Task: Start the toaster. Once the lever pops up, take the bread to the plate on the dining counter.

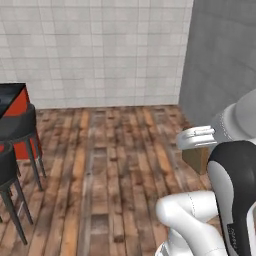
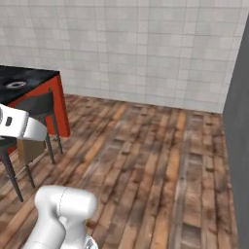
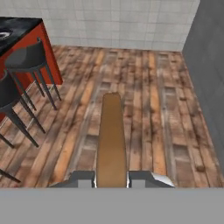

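End effector (image 3: 111, 179) clenched edge-on around thin tan-brown bread slice (image 3: 111, 140) over plank floor (image 3: 144, 109); a jolt while driving could slip it out short of black marble counter (image 3: 17, 27)

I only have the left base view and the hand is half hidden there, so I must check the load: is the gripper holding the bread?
Observer: Yes. In the hand view the gripper is shut on the bread, which sticks out edge-on between the finger tips.
Operator: I can't find the plate from here. Where is it?
Observer: In the right base view the plate sits on the dining counter, far left, with a dark stool standing in front of the red panel.
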Controlling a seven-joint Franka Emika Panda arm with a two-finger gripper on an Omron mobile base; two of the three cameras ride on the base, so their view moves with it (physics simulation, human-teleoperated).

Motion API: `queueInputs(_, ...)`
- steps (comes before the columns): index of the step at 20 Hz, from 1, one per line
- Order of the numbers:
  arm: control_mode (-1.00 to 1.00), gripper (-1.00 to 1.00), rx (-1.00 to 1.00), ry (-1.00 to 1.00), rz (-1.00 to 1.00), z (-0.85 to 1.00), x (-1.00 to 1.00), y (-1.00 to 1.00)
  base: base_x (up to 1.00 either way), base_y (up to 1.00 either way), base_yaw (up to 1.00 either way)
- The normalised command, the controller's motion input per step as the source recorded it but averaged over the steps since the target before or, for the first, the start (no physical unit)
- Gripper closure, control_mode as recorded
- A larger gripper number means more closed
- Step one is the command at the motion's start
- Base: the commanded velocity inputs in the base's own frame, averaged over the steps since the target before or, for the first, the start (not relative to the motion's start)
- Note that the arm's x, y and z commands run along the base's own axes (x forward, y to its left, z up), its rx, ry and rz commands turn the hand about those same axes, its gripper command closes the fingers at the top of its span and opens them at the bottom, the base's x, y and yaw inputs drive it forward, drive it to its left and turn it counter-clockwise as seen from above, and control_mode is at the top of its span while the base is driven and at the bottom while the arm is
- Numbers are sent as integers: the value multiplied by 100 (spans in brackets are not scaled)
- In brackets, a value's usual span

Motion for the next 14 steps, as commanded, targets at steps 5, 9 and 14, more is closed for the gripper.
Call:
queueInputs(5,100,100,0,0,0,0,0,0,100,-28,25)
queueInputs(9,100,100,0,0,0,0,0,0,100,-21,32)
queueInputs(14,100,100,0,0,0,0,0,0,100,-23,41)
